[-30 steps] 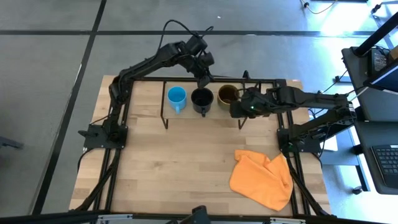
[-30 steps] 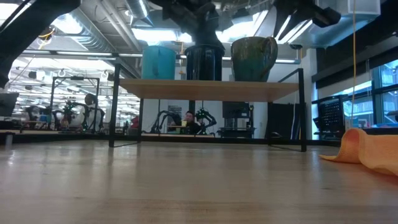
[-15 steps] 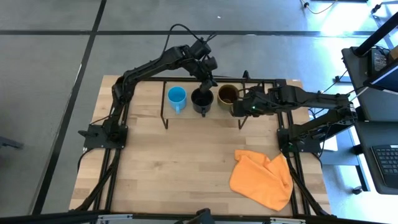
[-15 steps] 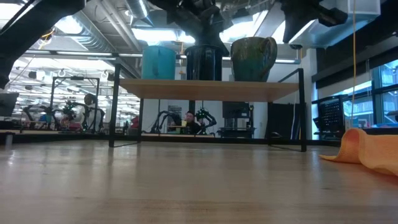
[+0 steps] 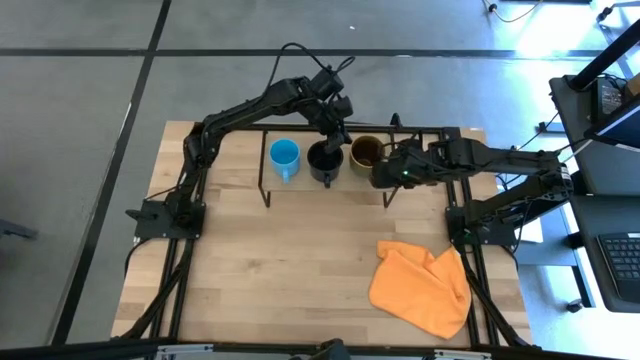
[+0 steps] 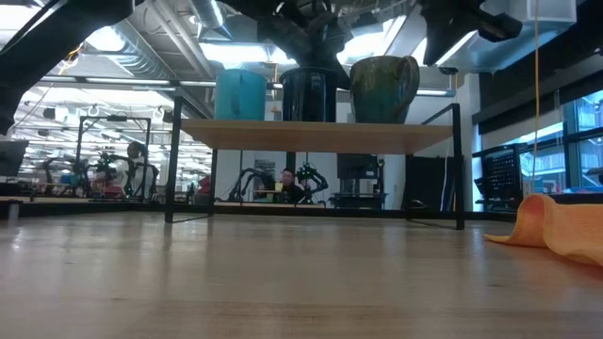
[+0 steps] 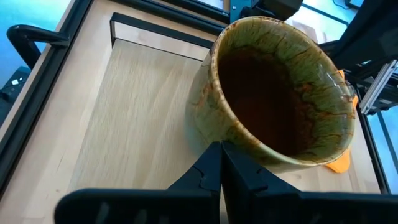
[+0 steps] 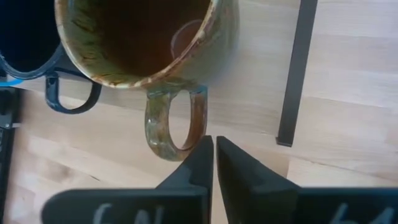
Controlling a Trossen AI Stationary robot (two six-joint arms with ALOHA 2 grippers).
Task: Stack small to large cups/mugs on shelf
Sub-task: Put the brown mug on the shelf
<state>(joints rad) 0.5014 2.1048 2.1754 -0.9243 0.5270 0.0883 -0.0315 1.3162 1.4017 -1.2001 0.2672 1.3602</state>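
Observation:
Three mugs stand upright in a row on the shelf (image 5: 300, 182) (image 6: 311, 135): the light blue mug (image 5: 284, 155) (image 6: 240, 94), the black mug (image 5: 323, 160) (image 6: 308, 94) and the olive-brown mug (image 5: 366, 150) (image 7: 273, 93) (image 8: 143, 37). My left gripper (image 5: 337, 135) (image 7: 221, 149) is shut and has its tips at the olive mug's side, toward the black mug. My right gripper (image 5: 380, 176) (image 8: 214, 142) is shut, with its tips just near-right of the olive mug, at its handle. My left gripper comes down at a slant to the olive mug's side, but its own body hides the tips there, so I cannot tell whether it touches. My right gripper's shut fingertips (image 8: 205, 144) lie against the outer curve of the olive mug's handle (image 8: 198, 127), coming down from the table's right; I cannot tell whether they touch.
An orange cloth (image 5: 420, 285) (image 6: 561, 226) lies crumpled on the tabletop near the right front. The shelf's black frame post (image 8: 297, 68) stands close beside my right gripper. Bare wood stretches in front of the shelf. A person sits far behind the table (image 6: 285, 184).
My left gripper has drifted a little toward the table's right edge, its tips now by the olive mug. The three mugs have kept their places on the shelf.

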